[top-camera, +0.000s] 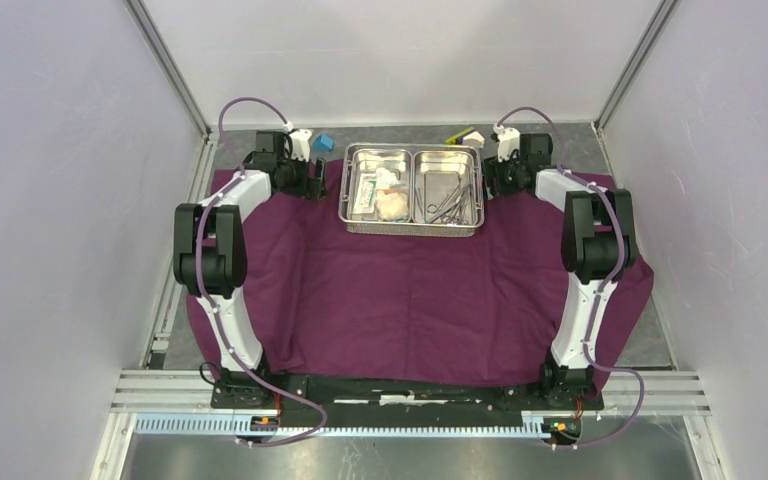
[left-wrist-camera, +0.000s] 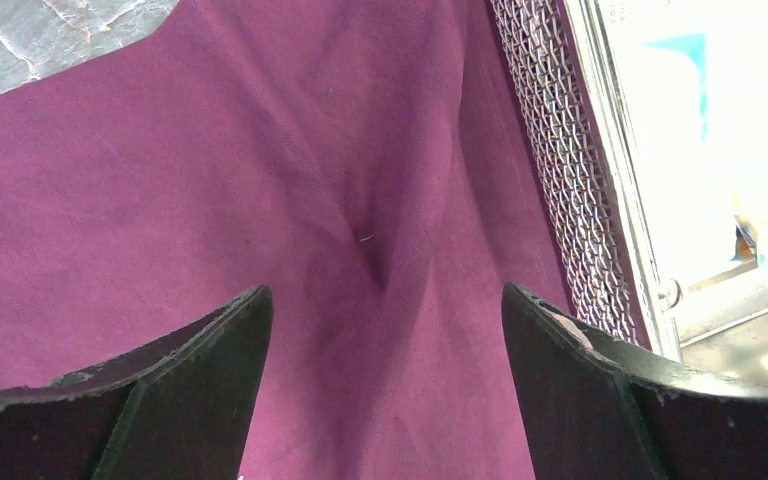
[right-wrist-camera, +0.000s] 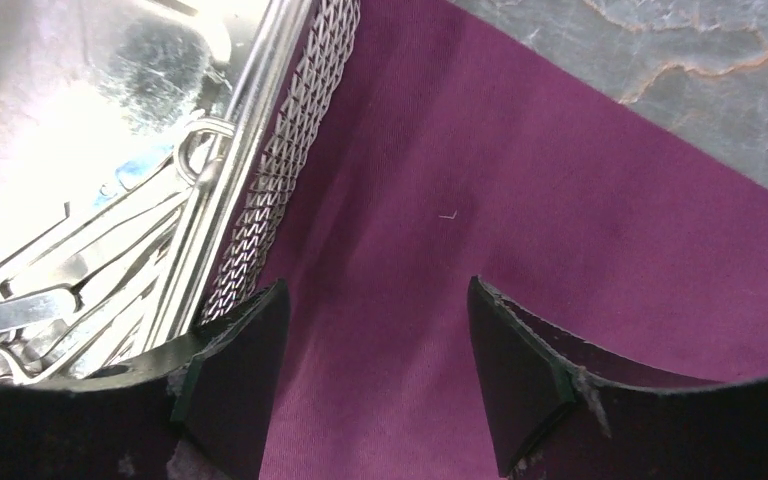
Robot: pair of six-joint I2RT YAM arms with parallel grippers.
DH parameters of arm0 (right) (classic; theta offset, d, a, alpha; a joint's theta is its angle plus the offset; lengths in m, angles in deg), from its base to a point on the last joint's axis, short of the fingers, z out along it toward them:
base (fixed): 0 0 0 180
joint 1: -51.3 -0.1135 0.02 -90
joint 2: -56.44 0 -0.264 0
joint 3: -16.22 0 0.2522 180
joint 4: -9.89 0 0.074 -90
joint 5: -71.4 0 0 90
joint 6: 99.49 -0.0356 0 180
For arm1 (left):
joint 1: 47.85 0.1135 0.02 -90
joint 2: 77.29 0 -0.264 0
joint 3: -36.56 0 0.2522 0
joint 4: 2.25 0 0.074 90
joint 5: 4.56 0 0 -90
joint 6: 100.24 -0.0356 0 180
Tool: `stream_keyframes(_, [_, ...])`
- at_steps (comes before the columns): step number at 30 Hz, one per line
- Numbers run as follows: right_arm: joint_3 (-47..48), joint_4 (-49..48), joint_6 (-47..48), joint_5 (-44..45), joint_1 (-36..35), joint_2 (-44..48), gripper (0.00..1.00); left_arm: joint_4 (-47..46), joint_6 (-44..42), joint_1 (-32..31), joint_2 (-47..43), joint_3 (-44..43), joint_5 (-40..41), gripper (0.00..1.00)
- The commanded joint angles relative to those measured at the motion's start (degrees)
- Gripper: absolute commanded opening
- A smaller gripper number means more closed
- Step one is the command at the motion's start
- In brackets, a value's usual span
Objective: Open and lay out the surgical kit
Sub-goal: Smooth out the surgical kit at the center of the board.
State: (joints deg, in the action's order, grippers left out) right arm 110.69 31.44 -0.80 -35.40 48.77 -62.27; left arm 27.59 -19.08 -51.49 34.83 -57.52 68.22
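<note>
Two robot arms reach away from their bases in mirrored poses, each bent at a raised elbow, with a white wrist behind the jaws. The left arm (top-camera: pixel 222 250) ends in the left gripper (left-wrist-camera: pixel 385 300), whose jaws are spread wide; its dark fingers (left-wrist-camera: pixel 190 380) taper toward the tips. The right arm (top-camera: pixel 592 235) ends in the right gripper (right-wrist-camera: pixel 378 290), jaws also apart (the fingertip edges look worn and frayed). Both grippers tilt downward.

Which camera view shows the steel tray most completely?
The top external view: it shows the whole steel tray, both compartments, on the purple cloth. The left wrist view shows only its mesh side wall and glaring rim. The right wrist view shows a mesh wall and clamps in one compartment.
</note>
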Motion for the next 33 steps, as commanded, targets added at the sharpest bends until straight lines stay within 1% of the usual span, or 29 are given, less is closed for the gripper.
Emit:
stream_keyframes(1, [1.9, -2.0, -1.2, 0.8, -1.6, -2.0, 0.71, -4.3, 2.9, -0.2, 0.2, 1.8, -1.1, 0.89])
stream_keyframes(5, [0.5, -2.5, -0.3, 3.2, -1.9, -2.4, 0.63, -4.4, 2.8, -0.2, 0.9, 2.4, -0.6, 0.85])
stream_keyframes(9, [0.3, -2.2, 0.4, 4.1, -1.9, -3.1, 0.49, -4.3, 2.9, -0.2, 1.7, 1.8, -0.2, 0.81])
stream_keyframes(11, [0.3, -2.1, 0.4, 4.2, -2.0, -3.1, 0.4, -2.6, 2.3, -0.4, 2.4, 0.7, -0.2, 0.76])
stream_keyframes(13, [0.6, -1.9, 0.5, 4.4, -1.9, -3.3, 0.3, -1.1, 1.7, -0.4, 3.0, -0.5, -0.1, 0.69])
stream_keyframes(15, [1.3, -1.4, 0.6, 4.6, -2.0, -3.8, 0.21, 0.7, 1.1, -0.4, 3.7, -1.7, 0.2, 0.59])
stream_keyframes(19, [2.8, -0.5, 0.8, 5.1, -2.0, -4.6, 0.07, 3.6, 0.6, -0.5, 4.8, -3.5, -0.3, 0.4])
stream_keyframes(20, [3.0, -0.4, 0.9, 5.3, -2.0, -4.6, 0.04, 4.3, 0.5, -0.5, 5.1, -4.3, -0.5, 0.35])
stream_keyframes(21, [3.4, -0.3, 1.0, 5.6, -2.0, -4.7, 0.01, 5.2, 0.2, -0.6, 5.5, -4.8, -1.0, 0.26])
stream_keyframes(23, [4.5, 0.2, 1.1, 6.1, -1.9, -5.3, 0.0, 6.6, 0.2, -0.6, 6.4, -6.1, -1.4, 0.05])
stream_keyframes(24, [5.1, 0.5, 1.2, 6.2, -2.0, -5.5, 0.0, 7.1, 0.5, -0.6, 6.9, -6.5, -1.5, 0.03])
stream_keyframes(28, [8.6, 2.0, 1.5, 7.4, -2.0, -7.3, 0.0, 7.2, 3.4, -0.5, 7.8, -7.5, -0.2, 0.02])
stream_keyframes(33, [14.6, 4.3, 2.0, 9.1, -2.0, -10.6, 0.0, 5.7, 6.4, -0.5, 7.6, -6.5, 0.5, 0.02])
